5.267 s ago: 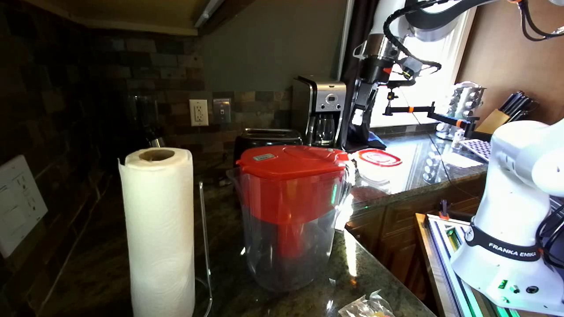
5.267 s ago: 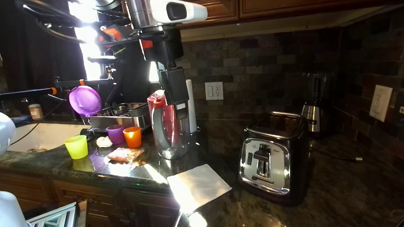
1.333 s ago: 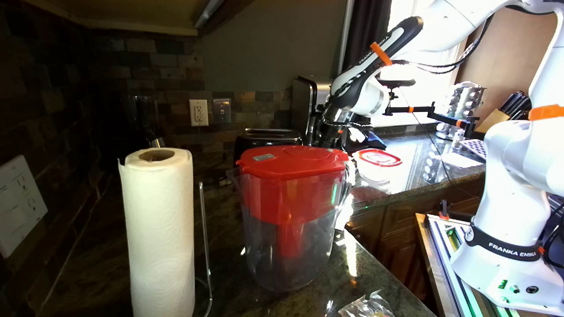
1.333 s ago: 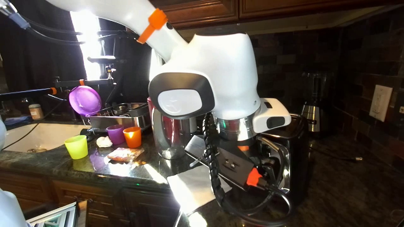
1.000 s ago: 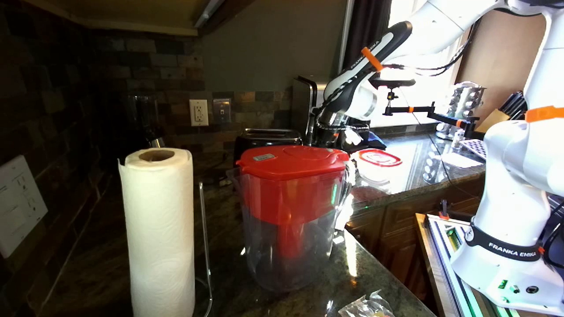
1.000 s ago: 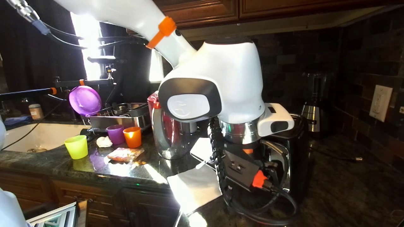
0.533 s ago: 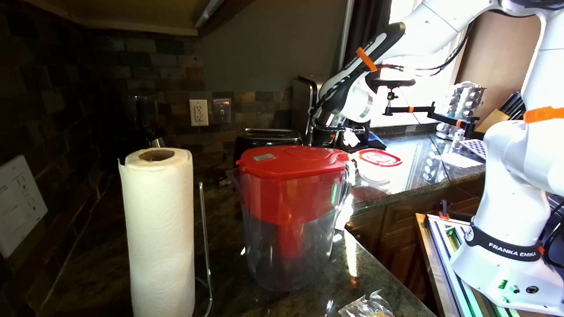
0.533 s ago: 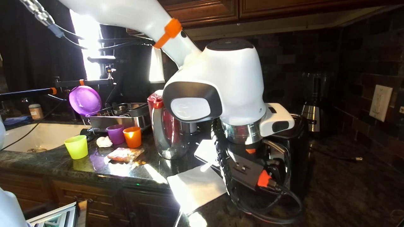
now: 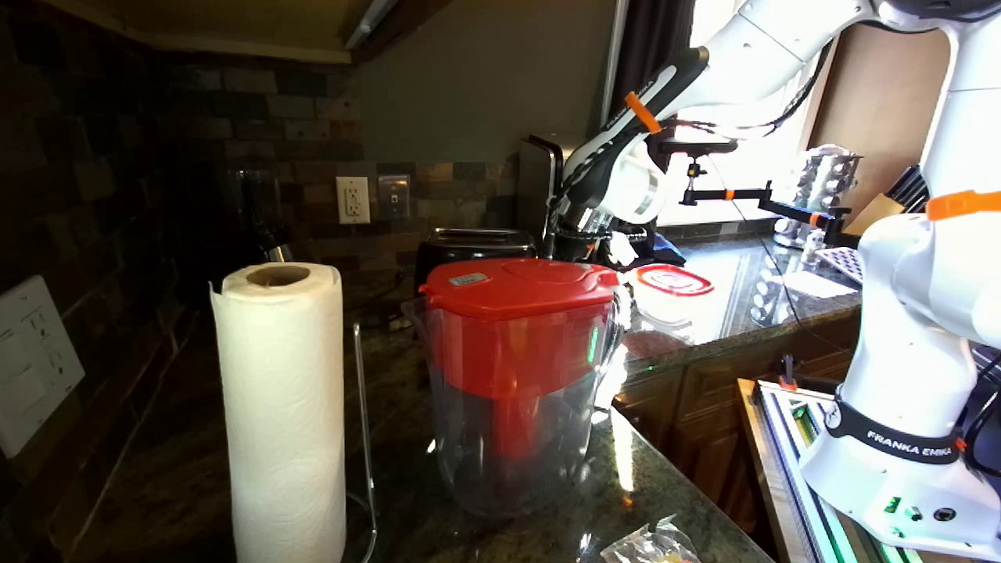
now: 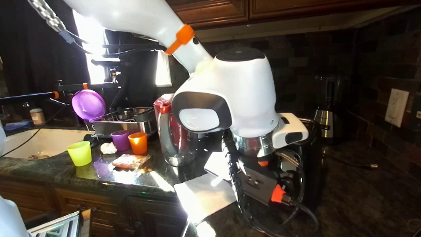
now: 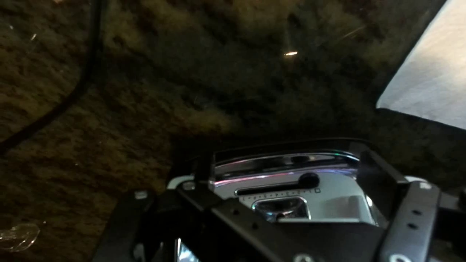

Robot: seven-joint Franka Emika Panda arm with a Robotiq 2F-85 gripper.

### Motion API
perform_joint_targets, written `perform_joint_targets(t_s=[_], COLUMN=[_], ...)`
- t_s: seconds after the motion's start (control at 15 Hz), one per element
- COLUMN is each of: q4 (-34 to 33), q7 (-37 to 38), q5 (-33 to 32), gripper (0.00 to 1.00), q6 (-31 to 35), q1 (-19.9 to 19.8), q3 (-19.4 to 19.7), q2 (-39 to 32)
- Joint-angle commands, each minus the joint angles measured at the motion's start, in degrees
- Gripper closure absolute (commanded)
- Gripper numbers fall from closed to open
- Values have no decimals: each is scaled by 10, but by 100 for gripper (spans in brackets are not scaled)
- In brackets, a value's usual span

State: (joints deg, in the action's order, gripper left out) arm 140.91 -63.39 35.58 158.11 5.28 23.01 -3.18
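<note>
My gripper (image 11: 289, 169) is open, with its black fingers (image 11: 382, 178) wide apart in the wrist view. It holds nothing. Between and beyond the fingers shows the silver front panel of the toaster (image 11: 338, 196), with its slider knob (image 11: 308, 180) and a chrome recess (image 11: 291, 205). I cannot tell whether the fingers touch the panel. In an exterior view, the wrist and cables cover most of the toaster (image 10: 312, 174), and the fingertips are hidden. A white sheet (image 10: 204, 197) lies on the counter by the gripper; its corner shows in the wrist view (image 11: 429, 83).
A red-lidded pitcher (image 9: 516, 289) stands near a paper towel roll (image 9: 281, 407). Green (image 10: 80, 153), purple (image 10: 120, 140) and orange (image 10: 138, 143) cups stand by a packet (image 10: 130, 161). A coffee maker (image 9: 536, 188) is at the back. A black cord (image 11: 80, 87) lies on the counter.
The arm has swung from upright, in front of the pitcher, down to the toaster's front. Over the last second it has shifted slightly toward the toaster and lower.
</note>
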Motion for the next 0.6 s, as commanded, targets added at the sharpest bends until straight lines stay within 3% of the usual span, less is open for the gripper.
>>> perform_joint_targets(t_s=[0.0, 0.33, 0.4, 0.47, 0.53], q4=[-4, -6, -6, -6, -7], q7=[-26, -34, -33, -34, -35], q5=[30, 46, 47, 49, 50], gripper=[2, 19, 26, 19, 22], q6=[22, 35, 39, 41, 41], q1=[0, 1, 1, 1, 1], q3=[-6, -13, -15, -16, -18], q2=[-14, -19, -21, -22, -23])
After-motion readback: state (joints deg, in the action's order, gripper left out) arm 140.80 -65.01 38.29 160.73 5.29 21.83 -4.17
